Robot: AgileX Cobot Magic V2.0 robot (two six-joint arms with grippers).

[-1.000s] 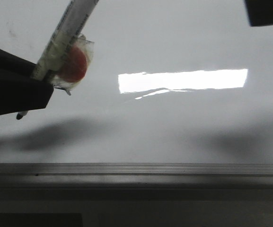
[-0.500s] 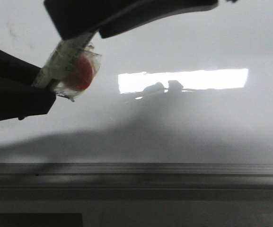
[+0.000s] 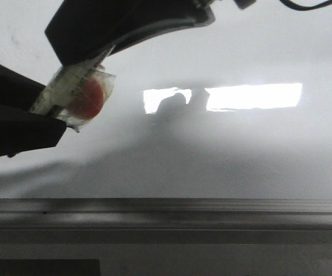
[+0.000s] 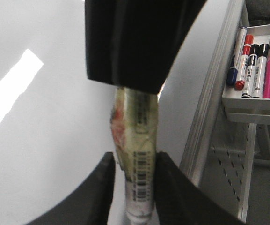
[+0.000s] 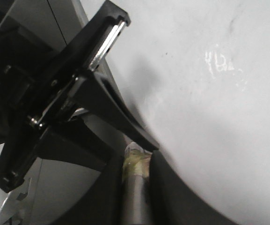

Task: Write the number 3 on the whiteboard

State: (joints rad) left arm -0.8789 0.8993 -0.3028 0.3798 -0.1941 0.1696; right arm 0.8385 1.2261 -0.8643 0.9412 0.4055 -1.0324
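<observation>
The whiteboard (image 3: 240,155) is glossy white-grey, with a grey frame edge (image 3: 166,207) along the front. No number 3 shows on it. My left gripper (image 3: 45,106) at the left is shut on a white marker pen (image 3: 68,86) wrapped in tape with a red blob (image 3: 88,98). In the left wrist view the pen (image 4: 142,187) sits between the left gripper's fingers (image 4: 135,159). My right gripper (image 3: 96,49) reaches in from above and is shut on the pen's upper end; the right wrist view shows the right gripper (image 5: 135,159) on the pen's grey barrel (image 5: 135,187). The pen tip is hidden.
A bright rectangular light glare (image 3: 252,96) lies on the board. A white tray (image 4: 247,105) with several markers (image 4: 254,61) hangs beyond the board's frame. Faint smudges (image 5: 221,63) mark the board. The left gripper (image 5: 78,93) crowds the right wrist view.
My right gripper came in from the upper right and closed over the pen's upper end. The left gripper and pen barely shifted. The arm's shadow now cuts the glare.
</observation>
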